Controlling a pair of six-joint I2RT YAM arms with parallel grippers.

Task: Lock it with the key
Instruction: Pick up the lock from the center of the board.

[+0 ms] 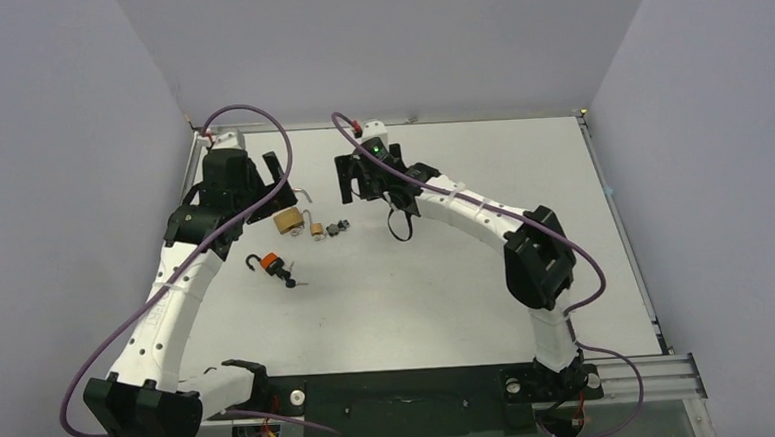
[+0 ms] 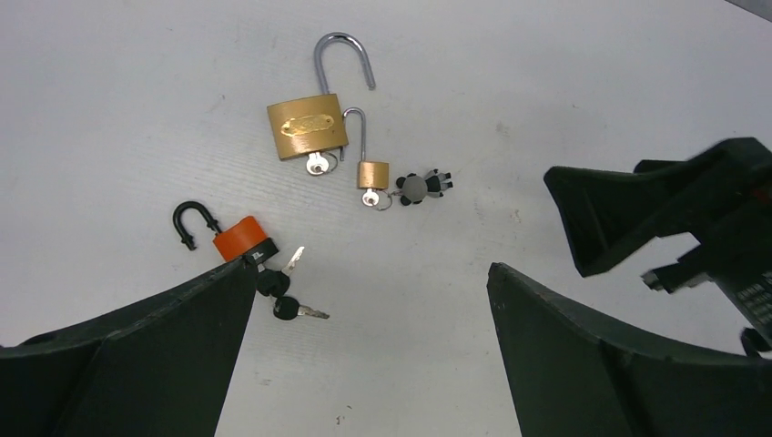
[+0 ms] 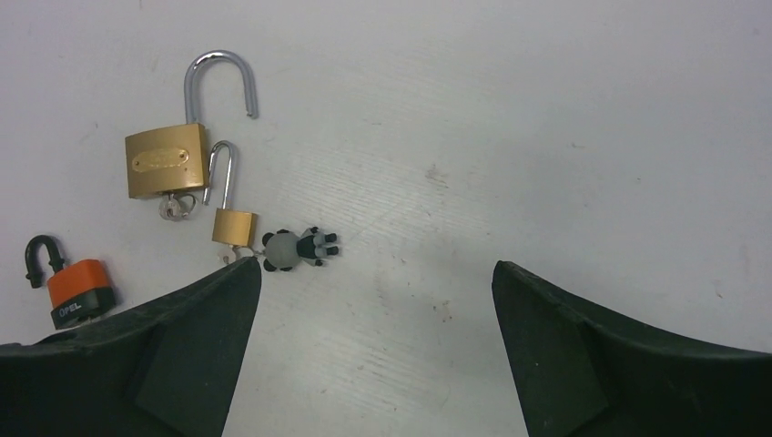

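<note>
top view: the table (image 1: 448, 295) carries three locks, all toward 10 o'clock of its middle. the big lock (image 1: 288, 221) lies flat, the small lock (image 1: 317, 229) just beside it at 3 o'clock, and a fob (image 1: 338, 227) lies beyond that. the orange lock (image 1: 269, 262) lies at 7 o'clock from the big lock, near but apart, with black keys (image 1: 288, 277) at its 4 o'clock end. the left gripper (image 1: 270, 190) hangs at 11 o'clock of the big lock and the right gripper (image 1: 360, 185) at 1 o'clock of the fob.

left wrist: the left gripper (image 2: 369, 355) has its jaws spread wide with nothing between them. the big lock (image 2: 308, 126) is at 12 o'clock, its shackle swung open and a silver key (image 2: 316, 164) in its base. the small lock (image 2: 372, 173), also open, has its shackle against the big lock's side. the orange lock (image 2: 241, 238) lies at 9 o'clock, just beside the left finger's tip, its shackle open. the right gripper (image 2: 674, 218) shows at 3 o'clock.

right wrist: the right gripper (image 3: 378, 355) is likewise wide and holds nothing. the big lock (image 3: 167, 160) lies at 10 o'clock, the small lock (image 3: 234, 225) and fob (image 3: 293, 248) just off the left fingertip, and the orange lock (image 3: 80, 284) at 9 o'clock.
</note>
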